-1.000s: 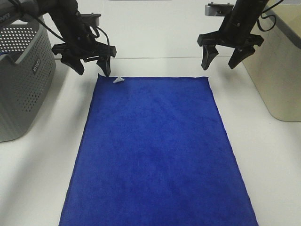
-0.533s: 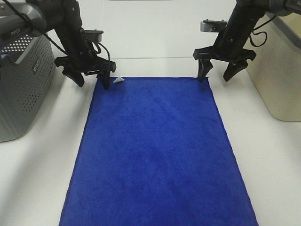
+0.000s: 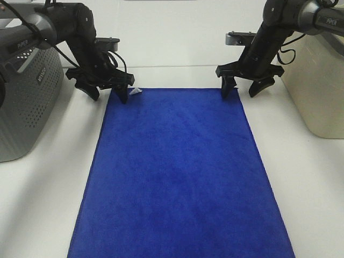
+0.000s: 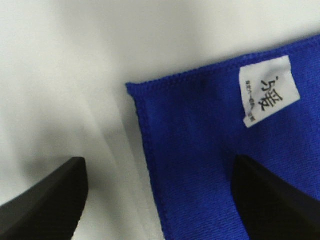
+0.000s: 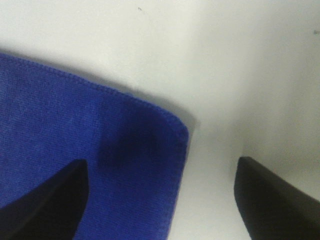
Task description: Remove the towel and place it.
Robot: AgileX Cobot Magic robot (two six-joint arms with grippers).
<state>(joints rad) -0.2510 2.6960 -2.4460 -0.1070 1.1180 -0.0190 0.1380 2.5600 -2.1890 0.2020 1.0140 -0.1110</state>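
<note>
Towel (image 3: 177,172) lies flat on the table (image 3: 301,177), left gripper (image 3: 108,97) spread wide at its 11 o'clock corner beside the illegibly printed tag (image 3: 135,91), right gripper (image 3: 238,92) likewise wide at 1 o'clock, arm (image 3: 317,13) lettered PIPER.

Towel (image 3: 177,172) plush cloth w/ stitched hem; table (image 3: 306,188) smooth matt white
</note>
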